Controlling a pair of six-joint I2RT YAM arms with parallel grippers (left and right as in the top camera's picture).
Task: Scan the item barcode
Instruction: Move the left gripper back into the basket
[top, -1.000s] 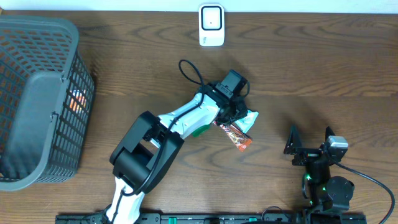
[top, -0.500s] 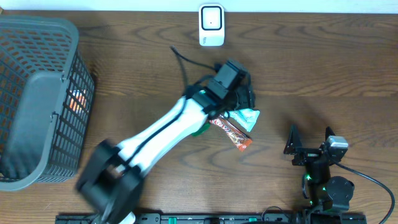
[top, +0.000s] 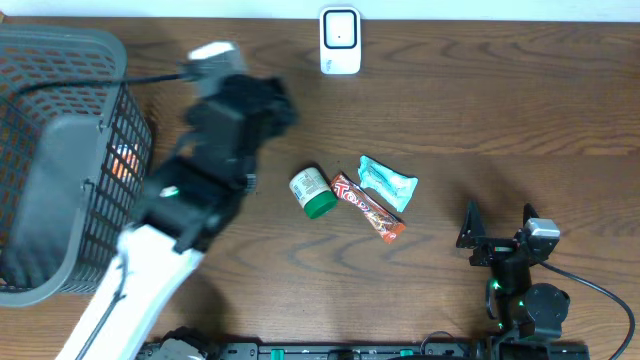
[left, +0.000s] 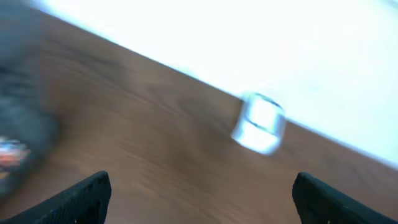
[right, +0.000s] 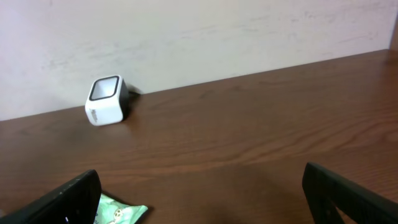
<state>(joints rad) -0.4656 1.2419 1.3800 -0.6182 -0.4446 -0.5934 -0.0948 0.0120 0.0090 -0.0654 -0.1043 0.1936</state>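
The bar (top: 368, 208) lies mid-worktop (top: 520, 120), with the jar (top: 313, 192) just left of it and the packet (top: 387, 182) just beyond. The scanner (top: 340, 40) stands at the far edge, the basket (top: 60, 150) far left. Left tool (left: 200, 190) gapes wide and empty; right tool (right: 202, 186) likewise, near right

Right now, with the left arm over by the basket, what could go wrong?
The left gripper is open and empty near the basket, and its view is blurred: it may clip the rim. The jar, chocolate bar and teal packet lie close together; grasping one could nudge the others or roll the jar.
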